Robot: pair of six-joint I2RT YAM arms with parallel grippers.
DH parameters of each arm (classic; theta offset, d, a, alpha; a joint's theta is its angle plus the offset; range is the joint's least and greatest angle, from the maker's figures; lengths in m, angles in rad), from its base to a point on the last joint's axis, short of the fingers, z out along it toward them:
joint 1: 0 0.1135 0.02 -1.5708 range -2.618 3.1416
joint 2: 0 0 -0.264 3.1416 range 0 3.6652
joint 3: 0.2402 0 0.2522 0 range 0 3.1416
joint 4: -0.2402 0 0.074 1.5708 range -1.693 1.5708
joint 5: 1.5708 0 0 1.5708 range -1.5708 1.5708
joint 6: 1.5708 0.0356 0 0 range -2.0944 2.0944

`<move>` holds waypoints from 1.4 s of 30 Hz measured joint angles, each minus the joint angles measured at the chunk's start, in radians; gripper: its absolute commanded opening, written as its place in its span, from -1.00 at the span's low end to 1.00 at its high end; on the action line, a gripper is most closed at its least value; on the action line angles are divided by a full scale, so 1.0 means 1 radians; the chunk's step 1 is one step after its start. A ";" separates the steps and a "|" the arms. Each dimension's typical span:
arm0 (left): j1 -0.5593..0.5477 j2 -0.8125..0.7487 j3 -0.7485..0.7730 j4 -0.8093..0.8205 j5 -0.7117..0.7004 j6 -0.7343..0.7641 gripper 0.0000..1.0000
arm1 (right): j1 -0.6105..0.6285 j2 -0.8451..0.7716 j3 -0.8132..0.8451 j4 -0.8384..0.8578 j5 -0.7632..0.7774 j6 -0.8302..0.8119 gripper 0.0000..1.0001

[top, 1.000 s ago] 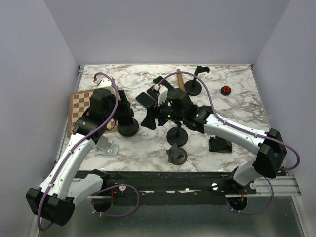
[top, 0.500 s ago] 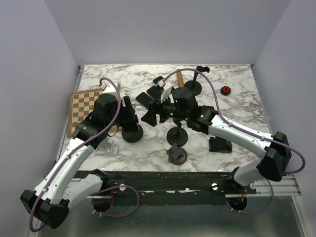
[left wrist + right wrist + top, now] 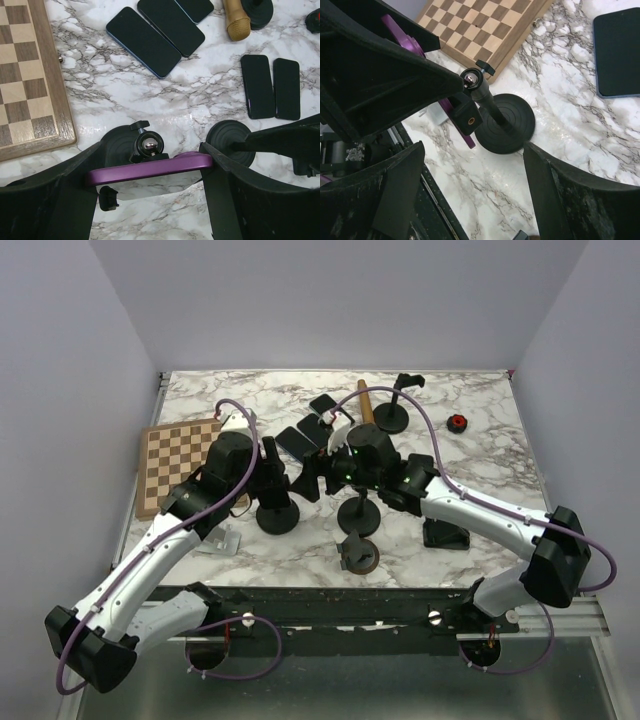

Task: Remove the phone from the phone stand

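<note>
White marble table [image 3: 480,460]: phone grasped, not yet freed from its stand.
Left gripper [image 3: 151,155] jaws, set wide, clamp the purple slab phone [image 3: 150,170] end to end in the black round-based stand [image 3: 505,125]. Right gripper [image 3: 473,145], spread and empty, is beside its post. Likely next: pinch the post, then lift the phone. Wooden chessboard [image 3: 25,75] and flat dark phones [image 3: 150,40] crowd the sides; overhead is free.

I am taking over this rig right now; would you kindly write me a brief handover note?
Left gripper: closed on the two ends of the purple phone.
Right gripper: open, holding nothing, hovering beside the stand.
Phone: on edge in the stand's clamp, not yet free.
Done: phone grasped.
Left: probably steady the stand with the right gripper, pull the phone out of the clamp, set it down.
</note>
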 measured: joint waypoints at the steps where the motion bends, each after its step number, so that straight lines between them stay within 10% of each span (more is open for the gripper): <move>1: -0.003 0.001 -0.003 0.008 0.000 0.000 0.08 | 0.000 -0.002 -0.001 -0.001 0.010 0.002 0.81; 12: -0.005 -0.061 -0.054 0.045 0.054 0.010 0.97 | 0.010 -0.047 -0.005 -0.025 0.067 0.029 0.98; 27: -0.002 -0.196 -0.019 0.019 0.156 0.037 0.97 | 0.158 -0.046 0.048 -0.138 0.254 0.107 1.00; 42: 0.003 -0.579 -0.041 -0.045 -0.315 0.071 0.93 | 0.409 0.207 0.376 -0.368 0.806 0.311 1.00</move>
